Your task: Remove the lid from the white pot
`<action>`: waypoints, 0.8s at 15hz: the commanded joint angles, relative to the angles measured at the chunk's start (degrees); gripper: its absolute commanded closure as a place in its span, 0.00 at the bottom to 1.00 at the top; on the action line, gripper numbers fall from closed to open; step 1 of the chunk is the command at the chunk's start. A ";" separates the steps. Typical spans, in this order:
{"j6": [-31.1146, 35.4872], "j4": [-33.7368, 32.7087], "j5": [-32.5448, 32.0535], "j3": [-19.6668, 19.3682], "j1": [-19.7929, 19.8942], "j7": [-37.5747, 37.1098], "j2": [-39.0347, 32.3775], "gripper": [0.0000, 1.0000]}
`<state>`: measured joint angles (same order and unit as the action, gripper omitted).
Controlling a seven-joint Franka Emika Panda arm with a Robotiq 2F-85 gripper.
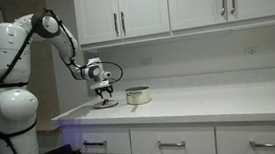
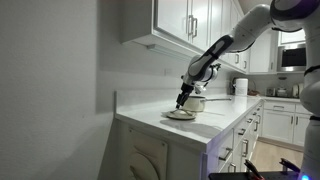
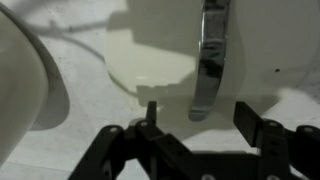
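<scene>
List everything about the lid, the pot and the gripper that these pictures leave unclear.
- Whether the flat round thing below the gripper is the lid: too small, and partly behind the gripper.
- Whether the white pot is covered: too small, and seen only side-on in both exterior views.

White pot (image 1: 138, 95), white cabinets (image 1: 196, 4), pale countertop (image 1: 220, 105), black claw (image 1: 105, 93)
</scene>
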<state>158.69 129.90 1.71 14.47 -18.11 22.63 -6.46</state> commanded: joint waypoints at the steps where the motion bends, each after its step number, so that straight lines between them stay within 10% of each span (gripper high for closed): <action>1: -0.32 -0.82 -4.96 -0.08 1.14 -6.09 1.17 0.00; 12: -14.75 -7.83 -6.12 -1.44 3.70 -14.61 8.33 0.00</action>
<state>150.84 124.54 -6.26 12.68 -14.96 9.48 -0.89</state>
